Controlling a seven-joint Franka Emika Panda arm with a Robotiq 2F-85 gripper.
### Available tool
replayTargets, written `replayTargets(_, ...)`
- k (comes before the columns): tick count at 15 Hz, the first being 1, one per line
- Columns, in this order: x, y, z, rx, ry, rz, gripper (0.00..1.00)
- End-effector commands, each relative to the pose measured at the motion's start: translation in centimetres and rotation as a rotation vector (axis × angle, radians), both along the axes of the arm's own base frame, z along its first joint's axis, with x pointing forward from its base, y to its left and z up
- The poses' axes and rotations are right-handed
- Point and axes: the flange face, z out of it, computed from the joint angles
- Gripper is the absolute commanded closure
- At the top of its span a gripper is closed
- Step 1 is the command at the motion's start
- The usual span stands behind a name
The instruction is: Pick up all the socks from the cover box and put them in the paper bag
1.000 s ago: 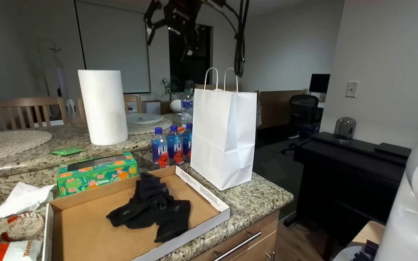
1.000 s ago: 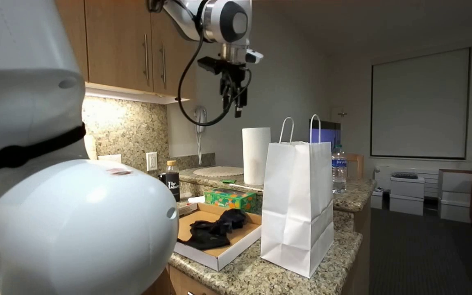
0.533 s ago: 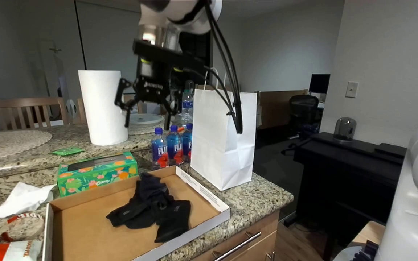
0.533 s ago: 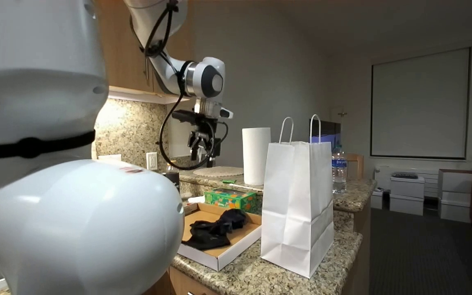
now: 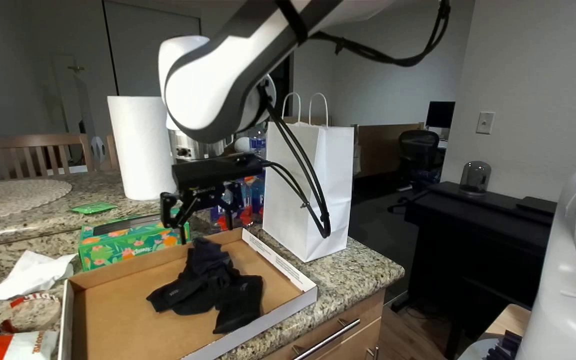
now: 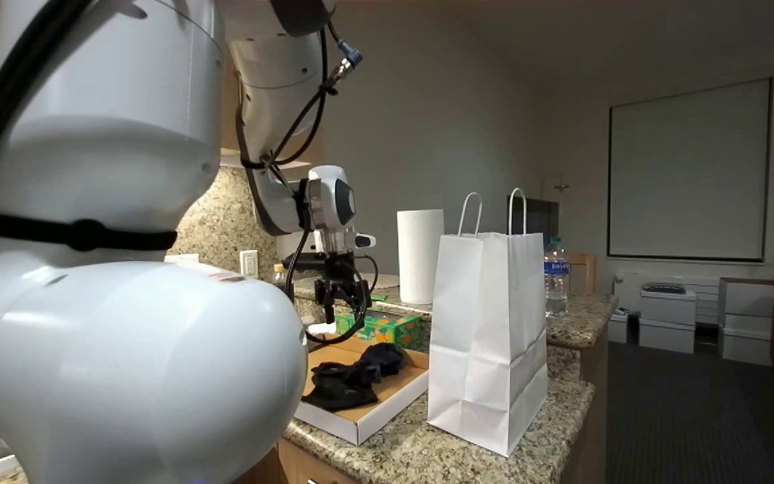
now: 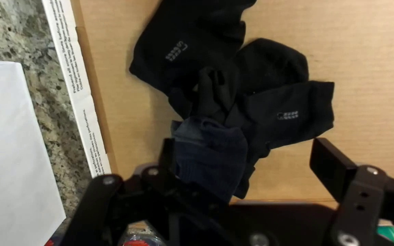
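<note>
A dark heap of socks (image 5: 213, 285), mostly black with a navy one in the wrist view, lies in the cover box (image 5: 118, 310), a shallow brown cardboard tray with pale rims. The white paper bag (image 6: 488, 343) stands upright beside the tray, handles up; its inside is hidden. My gripper (image 5: 206, 231) hangs above the tray's far edge, pointing down and apart from the heap. From the wrist, the socks (image 7: 200, 58) spread ahead of and below the wide-standing fingers (image 7: 332, 169), and the navy sock (image 7: 210, 153) is partly covered by the nearer finger linkage. Nothing is held.
A green floral tissue box (image 5: 135, 240) touches the tray's far side. Several water bottles (image 5: 258, 192) stand behind the arm, close to the bag. A paper towel roll (image 5: 143, 150) rises on the raised counter. A crumpled tissue (image 5: 25, 275) and a snack packet (image 5: 15, 345) lie left.
My arm has come down from high above the counter to just over the tray's far edge. The gripper has stayed open. Socks, tray and bag have not moved.
</note>
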Motion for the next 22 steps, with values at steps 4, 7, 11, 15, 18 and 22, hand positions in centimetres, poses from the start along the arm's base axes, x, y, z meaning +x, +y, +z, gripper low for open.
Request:
replayTargets(4,1.5,-0.5,-7.1,0.013,0.067,-0.079,0.0)
replayTargets(7,1.6,-0.6,-10.0,-0.003,0.113,-0.086,0.0)
replayTargets(11,1.6,-0.5,-12.7,-0.031,0.171,-0.075,0.26)
replayTargets(15,1.6,0.0,-12.6,-0.021,0.181,-0.07,0.52)
replayTargets(18,1.8,0.2,-12.0,-0.003,0.192,-0.074,0.72)
replayTargets(22,1.9,0.7,-11.7,0.028,0.231,-0.071,0.91)
